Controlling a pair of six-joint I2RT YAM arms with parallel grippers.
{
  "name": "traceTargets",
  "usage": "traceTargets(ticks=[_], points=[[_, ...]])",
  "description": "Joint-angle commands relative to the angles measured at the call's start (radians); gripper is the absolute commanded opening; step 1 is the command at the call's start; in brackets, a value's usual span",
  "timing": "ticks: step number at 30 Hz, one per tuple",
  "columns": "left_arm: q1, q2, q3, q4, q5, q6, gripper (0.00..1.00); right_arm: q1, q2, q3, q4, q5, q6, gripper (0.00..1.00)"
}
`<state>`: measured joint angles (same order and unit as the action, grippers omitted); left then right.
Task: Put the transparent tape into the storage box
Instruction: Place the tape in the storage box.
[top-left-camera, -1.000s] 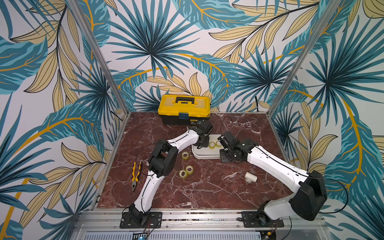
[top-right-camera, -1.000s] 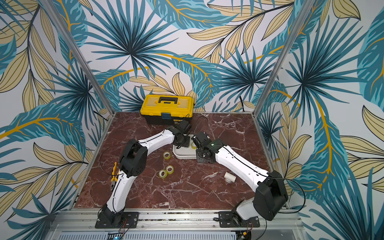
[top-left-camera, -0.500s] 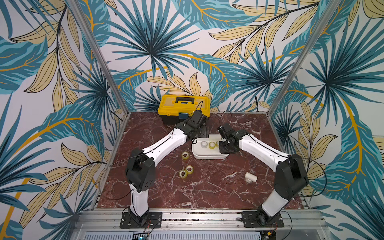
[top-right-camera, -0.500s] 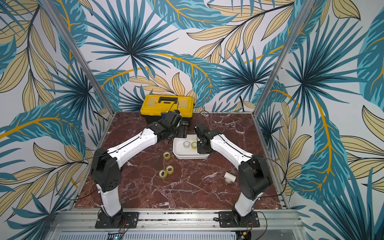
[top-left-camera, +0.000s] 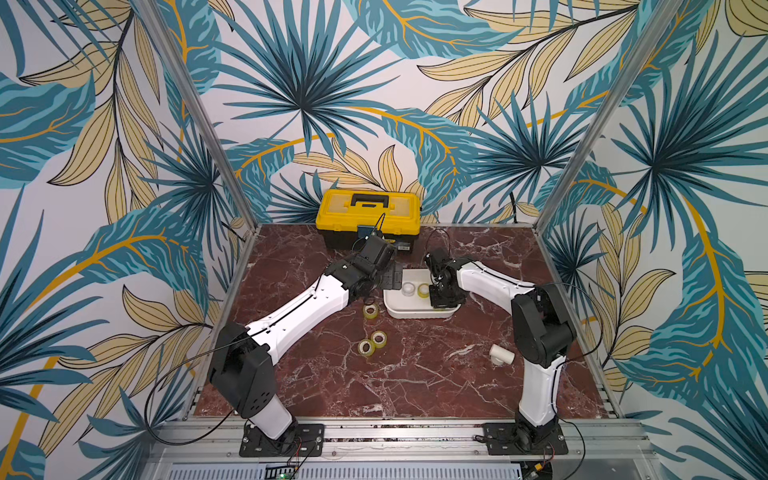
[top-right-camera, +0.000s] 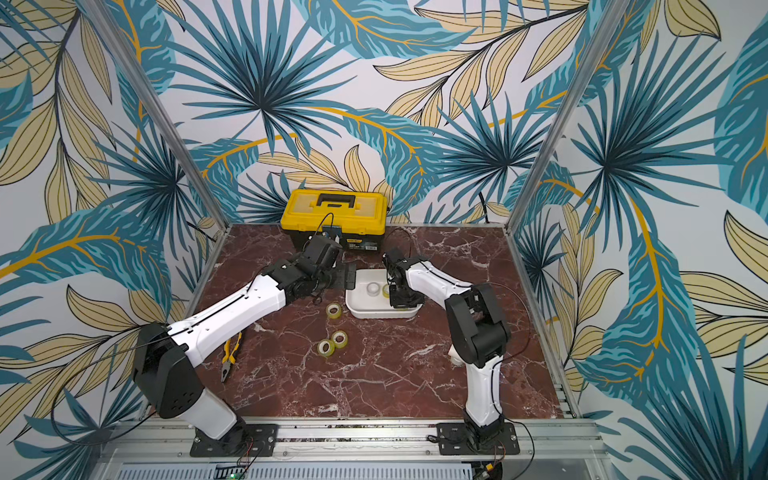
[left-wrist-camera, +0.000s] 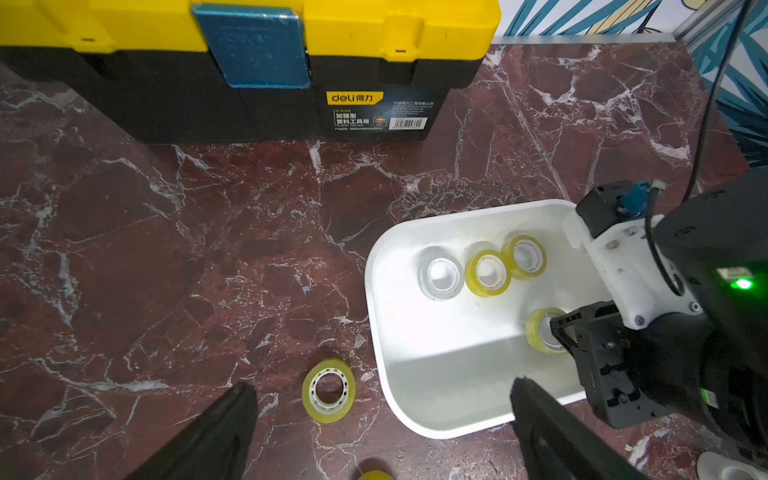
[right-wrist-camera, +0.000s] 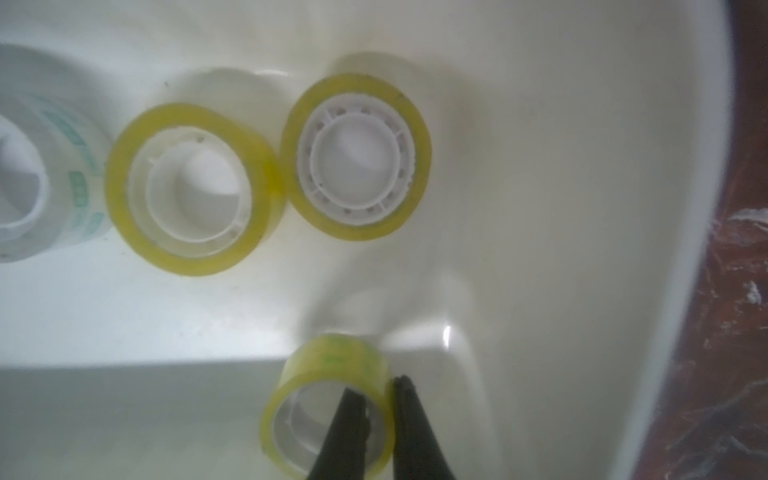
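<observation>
My right pincer (right-wrist-camera: 377, 386) is pinching one of four tape rolls (right-wrist-camera: 332, 370) in the tub (left-wrist-camera: 436, 374); three are lying outside; left pincer (left-wrist-camera: 382, 384) gaping; toolbox (left-wrist-camera: 353, 25) reading "deli".

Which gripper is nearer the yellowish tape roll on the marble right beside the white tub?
Left. The left gripper hangs open above that roll; the right gripper is inside the white tub, shut on another roll.

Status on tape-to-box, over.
Left gripper open, above storage box edge. Right gripper shut on tape roll, inside box. Four rolls boxed, three loose rolls outside. Pipe fitting well aside.
</observation>
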<state>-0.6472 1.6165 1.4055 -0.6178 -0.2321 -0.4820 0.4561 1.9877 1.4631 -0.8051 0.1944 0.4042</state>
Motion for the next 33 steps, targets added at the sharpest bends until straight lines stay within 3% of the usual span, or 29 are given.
traceTargets(ticks=[1,18,26,33], points=[[0.003,-0.014,-0.022,0.006,-0.012,-0.013,1.00,-0.003,0.031,0.016,-0.004,0.025,0.013,0.00],[0.027,0.004,-0.031,-0.009,0.015,-0.015,1.00,-0.023,0.104,0.039,-0.003,0.063,0.022,0.03],[0.036,0.019,-0.033,-0.003,0.030,-0.019,1.00,-0.024,0.081,0.037,-0.007,0.051,0.019,0.27],[0.046,0.029,-0.034,-0.015,0.035,-0.018,1.00,-0.024,0.039,0.071,-0.018,0.030,0.016,0.29]])
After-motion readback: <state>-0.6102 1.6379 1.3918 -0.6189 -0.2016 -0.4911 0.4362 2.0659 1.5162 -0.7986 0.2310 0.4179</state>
